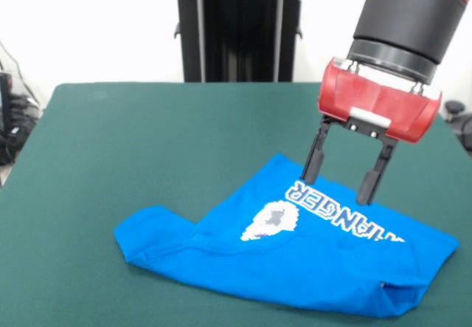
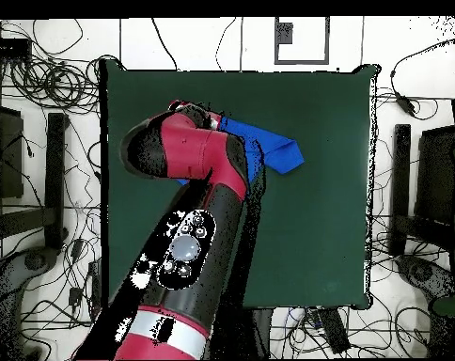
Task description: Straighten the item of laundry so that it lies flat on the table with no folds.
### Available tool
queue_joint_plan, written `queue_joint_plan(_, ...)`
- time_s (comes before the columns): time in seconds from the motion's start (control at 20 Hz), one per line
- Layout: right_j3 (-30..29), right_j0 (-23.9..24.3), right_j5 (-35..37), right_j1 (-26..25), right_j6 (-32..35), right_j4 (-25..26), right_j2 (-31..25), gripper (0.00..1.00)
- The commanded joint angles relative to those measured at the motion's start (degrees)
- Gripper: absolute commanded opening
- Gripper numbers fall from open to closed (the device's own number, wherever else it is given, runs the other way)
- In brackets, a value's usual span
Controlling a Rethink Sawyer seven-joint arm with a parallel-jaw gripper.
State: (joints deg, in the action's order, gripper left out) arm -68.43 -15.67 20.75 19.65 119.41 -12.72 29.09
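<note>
- On the near right part of the wide, dark green felt-covered desk (image 1: pixel 147 135), in the front view, lies the bright blue short-sleeved T-shirt (image 1: pixel 295 257), printed side up, with white lettering and a white pixel graphic showing.
- The shirt is bunched: a sleeve sticks out at the left, and the near edge is doubled over along the hem.
- The red and black pincer (image 1: pixel 341 181) hangs over the shirt's far edge, its two dark fingers (image 1: pixel 313 161) spread apart with nothing between them; whether the tips touch the cloth cannot be told.
- In the overhead view, the red arm (image 2: pixel 189 226) covers most of the shirt; only a blue corner (image 2: pixel 278 150) shows beside it, on the desk's half away from the base.
- The step in hand looks like reaching for a grasp at the far edge.
- The next move likely calls for lowering, pinching one layer only, and drawing it outward so the fold opens.
</note>
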Motion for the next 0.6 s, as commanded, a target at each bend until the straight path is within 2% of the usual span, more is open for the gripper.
queue_joint_plan(0.05, -10.07, -0.54, -3.52, -2.87, 11.84, -1.44, -9.47, 1.00)
queue_joint_plan(0.6, -12.27, 1.05, -5.22, -1.94, 10.51, -1.42, -11.87, 1.00)
